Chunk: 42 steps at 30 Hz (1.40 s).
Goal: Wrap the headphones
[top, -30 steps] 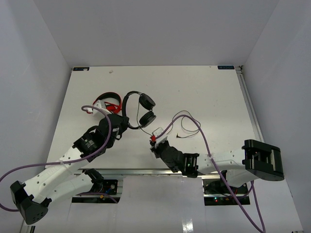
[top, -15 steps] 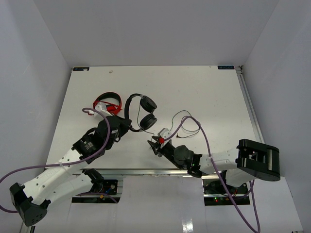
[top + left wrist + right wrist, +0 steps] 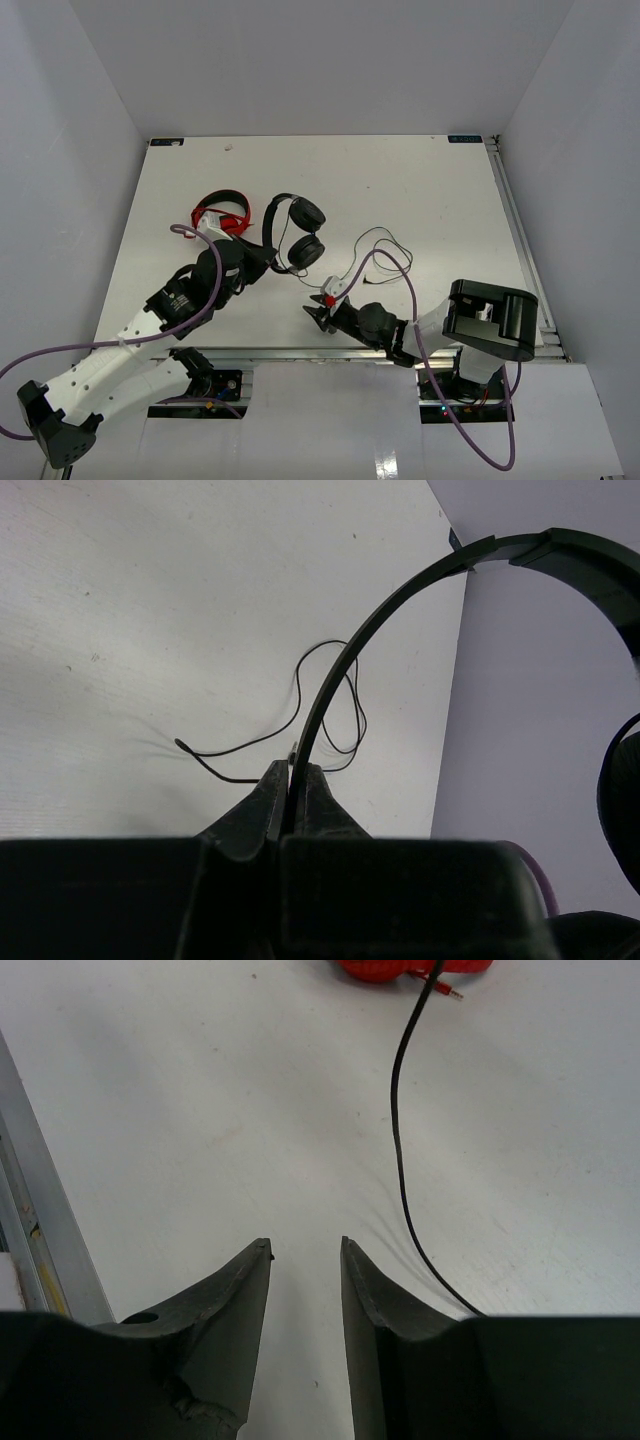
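Observation:
The black headphones [image 3: 303, 232] are held up at the table's centre-left, their two round earcups stacked and their thin headband [image 3: 268, 222] on the left. My left gripper [image 3: 260, 260] is shut on the headband; in the left wrist view its jaws [image 3: 292, 777] pinch the thin band [image 3: 392, 620], which arcs up to the right. The long dark cable [image 3: 378, 250] lies in loose loops on the table, and shows in the left wrist view [image 3: 322, 695]. My right gripper [image 3: 318, 312] is open and empty, low near the front edge. A strand of cable [image 3: 397, 1140] passes just right of its fingers [image 3: 305, 1250].
Red-and-black headphones [image 3: 222, 210] lie at the far left behind my left gripper. A red object [image 3: 400, 968] shows at the top edge of the right wrist view. The metal front rail [image 3: 35, 1240] runs close by my right gripper. White walls enclose the table.

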Tool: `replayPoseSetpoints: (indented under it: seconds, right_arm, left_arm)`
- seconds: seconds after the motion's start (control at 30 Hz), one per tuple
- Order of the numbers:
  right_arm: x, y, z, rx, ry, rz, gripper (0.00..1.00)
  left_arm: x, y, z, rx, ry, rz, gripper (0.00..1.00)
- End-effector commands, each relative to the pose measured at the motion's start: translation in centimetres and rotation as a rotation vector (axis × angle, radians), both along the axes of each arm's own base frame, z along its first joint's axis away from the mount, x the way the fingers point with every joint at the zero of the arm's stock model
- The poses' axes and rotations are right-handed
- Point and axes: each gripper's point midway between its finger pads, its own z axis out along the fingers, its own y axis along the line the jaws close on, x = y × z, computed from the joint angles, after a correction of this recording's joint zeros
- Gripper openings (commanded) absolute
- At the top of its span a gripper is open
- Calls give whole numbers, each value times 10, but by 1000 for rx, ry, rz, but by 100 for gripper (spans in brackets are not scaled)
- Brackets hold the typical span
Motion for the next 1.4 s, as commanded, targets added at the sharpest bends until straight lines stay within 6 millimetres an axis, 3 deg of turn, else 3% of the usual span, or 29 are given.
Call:
replayPoseSetpoints:
  seconds: [0.0, 0.13, 0.23, 0.4, 0.57, 0.7, 0.87, 1.37]
  right_arm:
    - [-4, 13, 85, 347, -114, 73, 42]
    - [-5, 13, 90, 339, -168, 95, 48]
    - [5, 8, 102, 370, -202, 114, 57]
    - [24, 4, 115, 389, -242, 146, 61]
    - [25, 0, 132, 440, -328, 212, 65]
    - [19, 12, 140, 450, -360, 329, 68]
    - [21, 25, 147, 469, -382, 369, 69]
    - [31, 33, 152, 450, -461, 356, 66]
  left_arm:
    - [1, -7, 24, -108, -43, -2, 0]
    - [2, -7, 23, -104, -40, -2, 0]
    - [0, -7, 25, -113, -42, -9, 0]
    - [-4, -3, 34, -126, -63, -12, 0]
    - [-9, 0, 42, -135, -81, -23, 0]
    - [-12, 1, 46, -142, -89, -33, 0]
    - [-14, 0, 45, -145, -88, -41, 0]
    - [-15, -6, 39, -157, -70, -65, 0]
